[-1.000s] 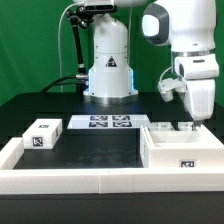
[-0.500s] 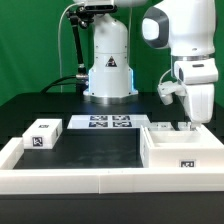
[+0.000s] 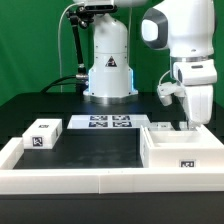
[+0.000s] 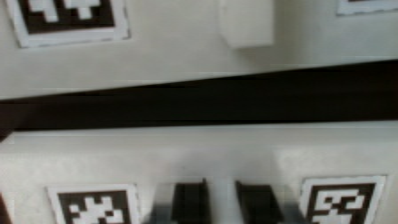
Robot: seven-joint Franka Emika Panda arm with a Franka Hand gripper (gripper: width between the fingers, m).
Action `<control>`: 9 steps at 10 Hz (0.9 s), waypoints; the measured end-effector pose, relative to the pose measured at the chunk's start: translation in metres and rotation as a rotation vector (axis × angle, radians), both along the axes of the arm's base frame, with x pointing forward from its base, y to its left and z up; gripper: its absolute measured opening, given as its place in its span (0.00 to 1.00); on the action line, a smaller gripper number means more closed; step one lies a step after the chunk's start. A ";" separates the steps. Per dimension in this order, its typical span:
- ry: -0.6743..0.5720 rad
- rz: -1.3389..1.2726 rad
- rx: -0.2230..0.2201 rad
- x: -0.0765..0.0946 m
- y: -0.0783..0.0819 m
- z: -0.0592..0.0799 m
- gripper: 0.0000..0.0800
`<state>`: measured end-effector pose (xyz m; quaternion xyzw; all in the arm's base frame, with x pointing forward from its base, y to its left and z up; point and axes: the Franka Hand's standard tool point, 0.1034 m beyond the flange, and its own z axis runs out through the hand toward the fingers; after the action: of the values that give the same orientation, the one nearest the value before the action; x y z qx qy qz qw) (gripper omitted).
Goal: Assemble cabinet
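Note:
The cabinet [image 3: 183,150] is the large white open box at the exterior view's right, with a tag on its near face. My gripper [image 3: 190,122] hangs straight down behind its far wall, fingertips below the rim. In the wrist view my gripper [image 4: 222,203] has its two dark fingers [image 4: 191,203] close together with a narrow white strip of a separate tagged piece between them, and tags on either side. A small white tagged drawer block [image 3: 42,135] lies apart at the exterior view's left.
The marker board [image 3: 108,123] lies flat at the back middle, in front of the robot's base [image 3: 108,75]. A low white border rail [image 3: 70,176] runs along the table's front and left side.
My gripper has sunk slightly toward the white tagged piece behind the cabinet. The cabinet and the drawer block have not moved.

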<state>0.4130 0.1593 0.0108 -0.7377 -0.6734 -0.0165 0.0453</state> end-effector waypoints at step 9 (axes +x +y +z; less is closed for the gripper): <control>-0.028 0.001 -0.021 0.005 -0.012 0.025 0.09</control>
<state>0.4178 0.1475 0.0363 -0.7373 -0.6747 -0.0197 0.0283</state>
